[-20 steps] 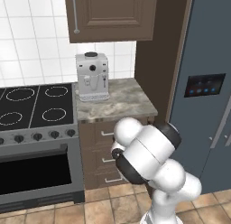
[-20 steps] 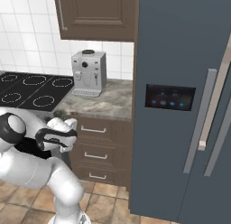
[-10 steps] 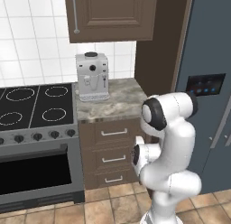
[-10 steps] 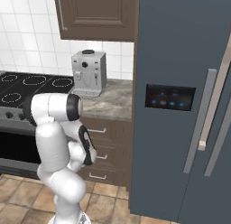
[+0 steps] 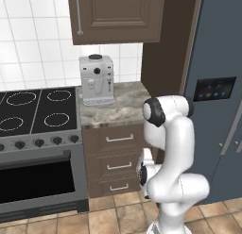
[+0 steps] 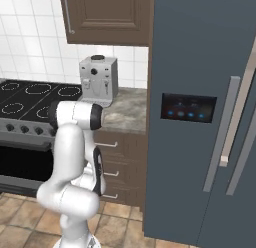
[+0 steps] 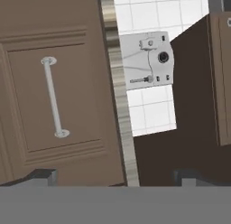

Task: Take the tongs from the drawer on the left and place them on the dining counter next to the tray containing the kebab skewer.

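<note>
Jaws (image 7: 115, 175) stand wide apart with nothing between them, facing the drawer (image 7: 54, 96) close up, which is shut; its one silver bar handle (image 7: 53, 97) runs upright in the rolled hand view. Three drawers stack under the small marbled surface (image 5: 118, 108), the top one (image 5: 119, 138) being the task's, probably. One coffee machine (image 5: 96, 79) stands on it. Since a second ago the arm has unfolded from a low curl to upright.
</note>
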You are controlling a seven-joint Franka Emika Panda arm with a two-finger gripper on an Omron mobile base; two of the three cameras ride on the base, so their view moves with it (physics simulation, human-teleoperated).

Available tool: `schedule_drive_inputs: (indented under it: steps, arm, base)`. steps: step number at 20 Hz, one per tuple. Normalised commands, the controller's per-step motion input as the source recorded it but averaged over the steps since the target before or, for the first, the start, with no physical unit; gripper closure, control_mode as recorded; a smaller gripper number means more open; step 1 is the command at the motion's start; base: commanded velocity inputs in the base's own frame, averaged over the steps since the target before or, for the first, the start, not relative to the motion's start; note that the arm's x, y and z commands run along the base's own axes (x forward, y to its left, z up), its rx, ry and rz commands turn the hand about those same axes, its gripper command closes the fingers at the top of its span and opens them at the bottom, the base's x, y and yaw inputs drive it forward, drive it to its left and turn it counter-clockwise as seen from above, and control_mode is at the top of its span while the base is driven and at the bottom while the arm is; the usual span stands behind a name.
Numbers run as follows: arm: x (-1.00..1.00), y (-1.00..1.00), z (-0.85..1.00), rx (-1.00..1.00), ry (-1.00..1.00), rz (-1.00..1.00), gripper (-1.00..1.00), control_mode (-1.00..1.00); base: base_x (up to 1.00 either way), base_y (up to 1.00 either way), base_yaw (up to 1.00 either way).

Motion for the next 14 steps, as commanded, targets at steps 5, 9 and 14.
schedule_drive_inputs:
  steps: [5, 9, 14]
  arm:
    - [-0.05, -0.04, 0.0, 0.01, -0.01, 0.0, -1.0, -1.0]
    - [0.0, -0.18, 0.76, 0.06, 0.15, 0.04, -1.0, -1.0]
    - [0.0, 0.0, 1.0, 0.02, 0.4, 0.02, -1.0, -1.0]
  base:
    - [0.0, 0.0, 0.0]
    - [0.0, 0.0, 0.0]
    - [0.0, 0.0, 0.0]
